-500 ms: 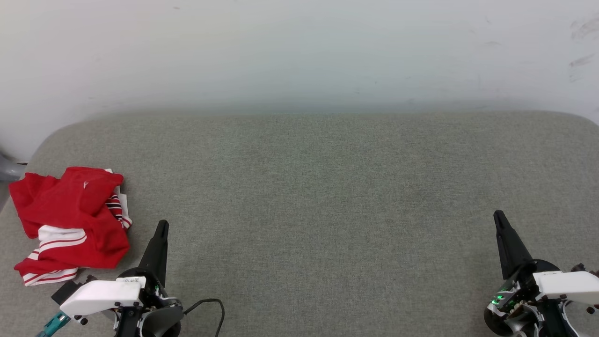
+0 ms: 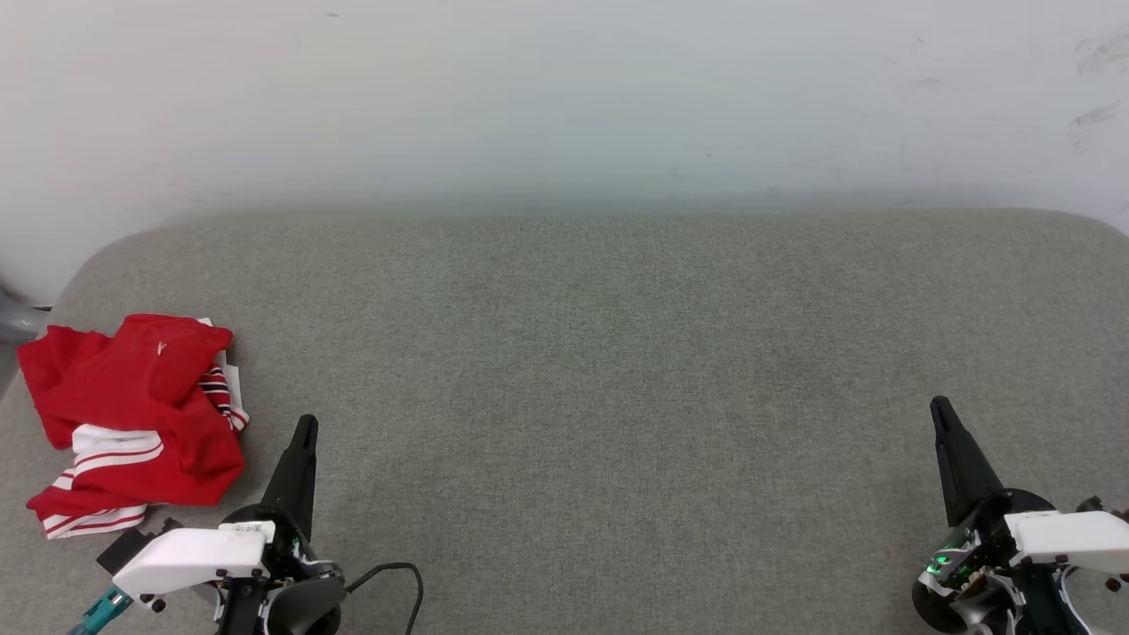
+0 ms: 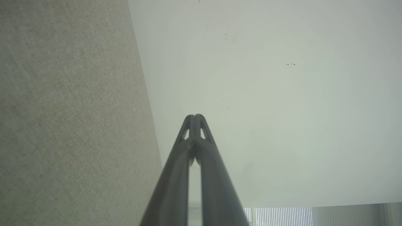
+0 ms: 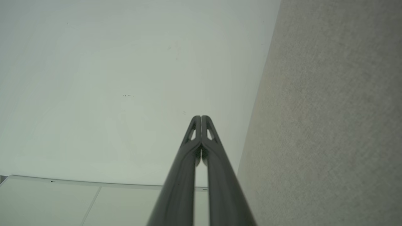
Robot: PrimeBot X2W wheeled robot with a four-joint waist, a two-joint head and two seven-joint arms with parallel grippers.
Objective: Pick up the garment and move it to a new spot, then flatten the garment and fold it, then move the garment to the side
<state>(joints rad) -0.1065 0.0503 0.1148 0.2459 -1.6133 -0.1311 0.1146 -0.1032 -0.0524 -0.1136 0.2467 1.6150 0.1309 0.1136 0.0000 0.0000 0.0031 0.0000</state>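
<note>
Crumpled red-and-white jersey T-shirt (image 2: pixel 132 414) on grey fabric tabletop (image 2: pixel 600 370).
Head view: near left tool (image 2: pixel 306 423). Wrist views: it and right tool (image 4: pixel 201 117) pinched together.

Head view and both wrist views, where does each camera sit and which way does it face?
Head view: on the head, looking forward and down at the grey padded surface, red jersey T-shirt at left; left pincer and right pincer, both shut, in the lower corners.
Left wrist view: on that wrist, looking along its shut fingers at the white wall; surface on its left.
Right wrist view: likewise, surface on its right.
Shared: both wrist views show wall and surface.
</note>
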